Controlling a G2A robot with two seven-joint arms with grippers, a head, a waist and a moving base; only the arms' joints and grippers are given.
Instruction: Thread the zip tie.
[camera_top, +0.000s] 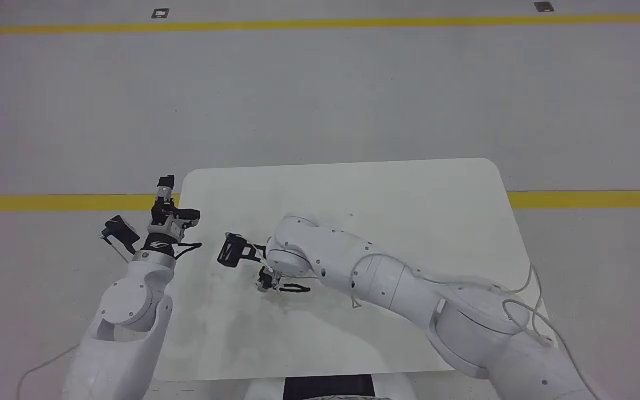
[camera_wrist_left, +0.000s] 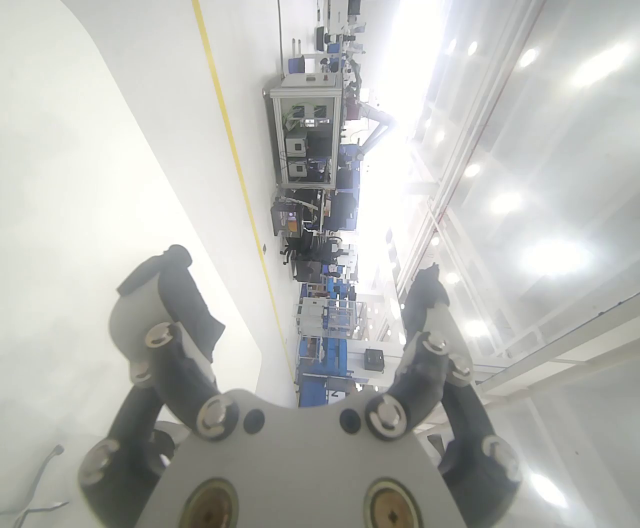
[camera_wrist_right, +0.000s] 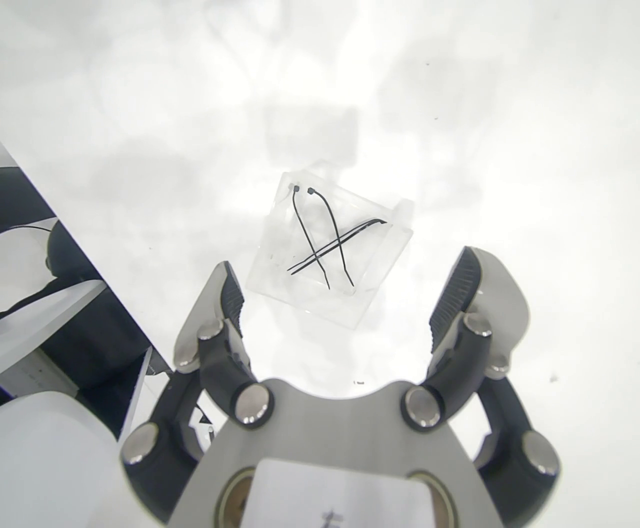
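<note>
Several black zip ties (camera_wrist_right: 320, 245) lie crossed in a small clear tray (camera_wrist_right: 372, 295) on the white table (camera_top: 400, 200). My right gripper (camera_wrist_right: 346, 270) hovers just above and beside the tray, open, with nothing between its ribbed pads (camera_wrist_right: 457, 285). From above, the right gripper (camera_top: 268, 282) points down at the table's left-centre, with the zip ties (camera_top: 294, 288) right beside it. My left gripper (camera_wrist_left: 300, 265) is open and empty. It is held at the table's left edge (camera_top: 170, 205), facing out toward the room, away from the tray.
The table edge (camera_wrist_left: 165, 165) runs past the left gripper, with the floor's yellow line (camera_wrist_left: 235, 150) beyond. The table's front edge (camera_wrist_right: 80, 250) lies some way from the right gripper. Bare table surface extends to the right and back.
</note>
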